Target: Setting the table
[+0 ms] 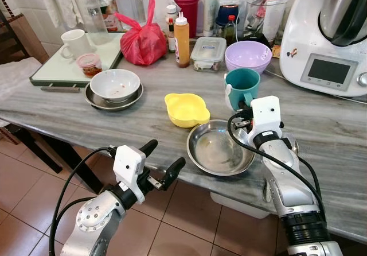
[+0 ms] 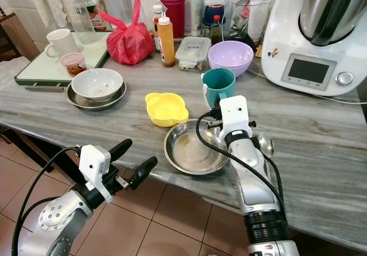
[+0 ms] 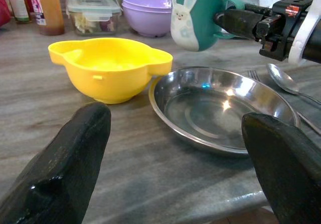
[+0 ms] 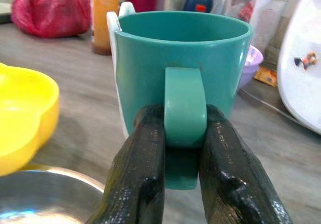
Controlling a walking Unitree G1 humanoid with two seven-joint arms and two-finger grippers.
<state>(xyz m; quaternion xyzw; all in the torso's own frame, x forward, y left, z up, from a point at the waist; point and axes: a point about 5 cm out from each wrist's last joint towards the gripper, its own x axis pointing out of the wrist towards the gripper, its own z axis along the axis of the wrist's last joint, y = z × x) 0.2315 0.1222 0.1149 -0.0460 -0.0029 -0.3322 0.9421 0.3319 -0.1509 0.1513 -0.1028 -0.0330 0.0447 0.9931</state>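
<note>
Teal mug (image 4: 183, 68) handle partly hidden by right end effector (image 4: 184, 148).

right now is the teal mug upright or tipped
Upright: the teal mug has its rim level and mouth up, and the right gripper pinches its handle.

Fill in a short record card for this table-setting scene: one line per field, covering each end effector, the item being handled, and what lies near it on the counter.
Right end effector: shut on the handle of the teal mug
Left end effector: open, off the counter's front edge, holding nothing
Teal mug: upright, behind the steel plate
Steel plate: empty, near the counter's front edge
Yellow bowl: left of the plate
Spoon: lying right of the plate
Purple bowls: stacked behind the mug
</note>
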